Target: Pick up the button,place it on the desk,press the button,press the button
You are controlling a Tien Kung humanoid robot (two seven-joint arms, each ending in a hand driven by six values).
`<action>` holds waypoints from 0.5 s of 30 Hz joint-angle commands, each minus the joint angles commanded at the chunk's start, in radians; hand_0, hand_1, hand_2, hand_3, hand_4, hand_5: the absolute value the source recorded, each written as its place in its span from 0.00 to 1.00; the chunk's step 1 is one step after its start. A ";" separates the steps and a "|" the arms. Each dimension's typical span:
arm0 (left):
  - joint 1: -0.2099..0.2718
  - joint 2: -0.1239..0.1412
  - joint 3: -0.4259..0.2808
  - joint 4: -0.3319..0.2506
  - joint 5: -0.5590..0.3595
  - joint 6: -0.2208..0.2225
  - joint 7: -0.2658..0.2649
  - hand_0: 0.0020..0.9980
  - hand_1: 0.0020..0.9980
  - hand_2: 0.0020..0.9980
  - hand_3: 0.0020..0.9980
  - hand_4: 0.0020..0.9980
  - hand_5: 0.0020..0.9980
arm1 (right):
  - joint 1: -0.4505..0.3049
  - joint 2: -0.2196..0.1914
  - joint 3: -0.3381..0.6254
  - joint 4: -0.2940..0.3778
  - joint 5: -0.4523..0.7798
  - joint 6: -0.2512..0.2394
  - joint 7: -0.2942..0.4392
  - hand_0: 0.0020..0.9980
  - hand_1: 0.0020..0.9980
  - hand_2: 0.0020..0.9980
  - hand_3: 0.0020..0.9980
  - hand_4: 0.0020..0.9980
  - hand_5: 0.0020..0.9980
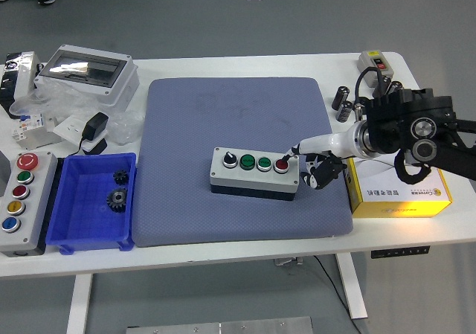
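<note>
Button box (254,173) with four controls in a row, a black knob, two green buttons and a red button (281,165), sits on the blue-grey mat (238,126) near the middle of the white counter (223,256). The right hand (311,163) reaches in from the right, one white finger stretched out with its tip at the red button at the box's right end, the other fingers curled under beside the box and holding nothing. Whether the button is pushed down cannot be told. A yellow and white carton (401,189) lies just right of the mat, under the black forearm. At the left stand a blue bin (71,233) holding two dark gears (117,198) and a second, five-button box (22,200).
</note>
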 joint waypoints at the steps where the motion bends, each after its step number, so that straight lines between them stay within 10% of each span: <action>1: 0.000 0.000 0.000 0.000 -0.001 0.000 0.000 0.69 0.64 0.61 0.65 0.70 0.42 | 0.000 0.002 -0.004 -0.001 0.001 0.000 0.000 0.02 0.12 0.27 0.95 0.16 0.09; 15: 0.001 -0.002 0.005 0.001 -0.007 0.002 -0.003 0.69 0.64 0.61 0.65 0.69 0.41 | -0.002 -0.018 0.031 0.004 0.019 -0.003 0.018 0.02 0.12 0.26 0.94 0.16 0.09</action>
